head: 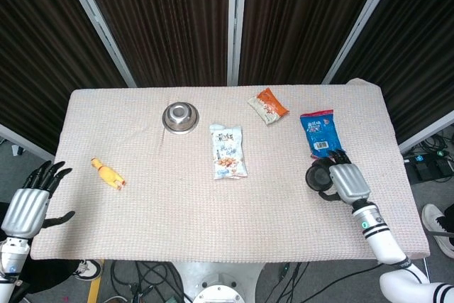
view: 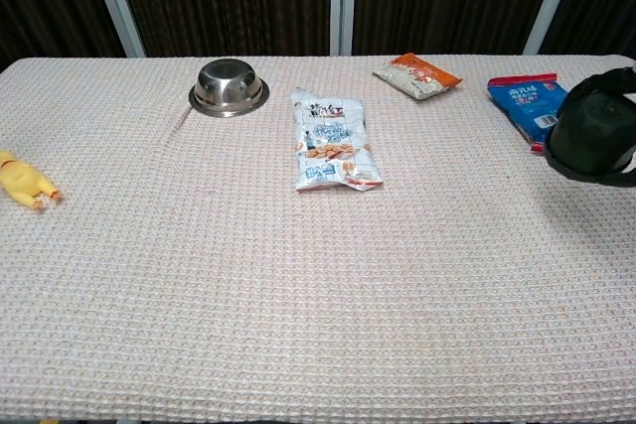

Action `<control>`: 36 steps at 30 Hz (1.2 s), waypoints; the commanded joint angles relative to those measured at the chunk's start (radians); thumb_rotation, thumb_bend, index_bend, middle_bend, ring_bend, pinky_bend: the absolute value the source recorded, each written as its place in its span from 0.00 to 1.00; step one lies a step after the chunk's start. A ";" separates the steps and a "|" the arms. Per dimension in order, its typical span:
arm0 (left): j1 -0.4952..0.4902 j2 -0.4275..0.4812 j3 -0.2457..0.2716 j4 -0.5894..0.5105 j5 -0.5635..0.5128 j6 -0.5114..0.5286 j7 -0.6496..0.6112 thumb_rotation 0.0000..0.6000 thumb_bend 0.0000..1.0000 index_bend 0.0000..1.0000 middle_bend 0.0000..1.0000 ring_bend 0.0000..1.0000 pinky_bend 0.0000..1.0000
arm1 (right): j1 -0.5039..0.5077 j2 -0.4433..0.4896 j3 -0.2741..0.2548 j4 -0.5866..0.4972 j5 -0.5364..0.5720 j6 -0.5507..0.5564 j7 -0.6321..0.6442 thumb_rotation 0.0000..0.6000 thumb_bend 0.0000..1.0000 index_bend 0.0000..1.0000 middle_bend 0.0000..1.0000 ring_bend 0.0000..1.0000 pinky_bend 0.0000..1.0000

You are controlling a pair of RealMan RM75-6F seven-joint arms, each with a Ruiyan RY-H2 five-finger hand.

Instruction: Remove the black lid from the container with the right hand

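A round black lid (head: 318, 175) sits in the grip of my right hand (head: 349, 181) near the table's right side, just in front of a blue snack packet (head: 319, 133). The chest view shows the same black lid (view: 593, 141) at its right edge, low over the cloth, with dark fingers curled round it. I cannot make out a separate container under or beside the lid. My left hand (head: 28, 204) hangs off the table's front left corner, fingers spread, holding nothing.
On the beige cloth-covered table (head: 177, 204) lie a steel bowl (head: 180, 116), a white snack packet (head: 228, 151), an orange packet (head: 268, 106) and a yellow toy chicken (head: 108, 174). Dark curtains stand behind the table.
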 commanded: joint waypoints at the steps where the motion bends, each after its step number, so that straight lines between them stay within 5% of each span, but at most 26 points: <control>1: 0.000 -0.001 -0.001 0.003 -0.002 -0.001 -0.002 1.00 0.09 0.15 0.07 0.00 0.13 | 0.057 0.025 0.024 -0.041 0.105 -0.030 -0.050 1.00 0.17 0.37 0.45 0.08 0.00; 6: 0.002 0.001 -0.003 0.000 -0.004 0.005 0.006 1.00 0.09 0.15 0.07 0.00 0.13 | 0.194 -0.138 0.056 -0.073 0.140 -0.187 -0.045 1.00 0.18 0.37 0.45 0.08 0.00; 11: 0.007 0.010 -0.006 0.000 -0.020 0.004 0.004 1.00 0.09 0.15 0.07 0.00 0.13 | 0.276 -0.257 0.085 -0.065 0.121 -0.198 -0.074 1.00 0.19 0.37 0.45 0.09 0.00; 14: 0.006 0.008 -0.006 0.011 -0.028 -0.004 -0.007 1.00 0.09 0.15 0.07 0.00 0.13 | 0.243 -0.201 0.088 -0.075 0.126 -0.137 -0.073 1.00 0.18 0.37 0.45 0.09 0.00; 18: 0.000 -0.003 0.001 0.028 -0.021 -0.020 -0.018 1.00 0.09 0.15 0.07 0.00 0.13 | 0.119 -0.017 0.064 -0.054 0.147 -0.039 -0.007 1.00 0.18 0.37 0.45 0.09 0.00; 23: -0.005 -0.007 -0.003 0.030 -0.017 -0.019 -0.024 1.00 0.09 0.15 0.07 0.00 0.13 | 0.034 0.101 0.024 -0.010 0.172 -0.051 0.105 1.00 0.18 0.37 0.45 0.08 0.00; 26: -0.002 -0.005 0.000 0.030 -0.014 -0.015 -0.022 1.00 0.09 0.15 0.07 0.00 0.13 | 0.095 0.044 0.026 -0.022 0.127 -0.115 0.101 1.00 0.19 0.37 0.45 0.08 0.00; 31: 0.015 -0.006 0.003 0.034 -0.029 -0.004 -0.042 1.00 0.09 0.15 0.07 0.00 0.13 | 0.307 -0.216 0.075 0.013 0.105 -0.253 -0.026 1.00 0.19 0.37 0.45 0.08 0.00; 34: 0.016 -0.006 0.002 0.038 -0.033 -0.005 -0.044 1.00 0.09 0.15 0.07 0.00 0.13 | 0.365 -0.301 0.102 0.021 0.132 -0.252 -0.077 1.00 0.19 0.37 0.45 0.09 0.00; 36: 0.012 -0.006 0.002 0.042 -0.027 -0.007 -0.044 1.00 0.09 0.15 0.07 0.00 0.13 | 0.340 -0.274 0.091 -0.005 0.125 -0.187 -0.116 1.00 0.19 0.37 0.45 0.09 0.00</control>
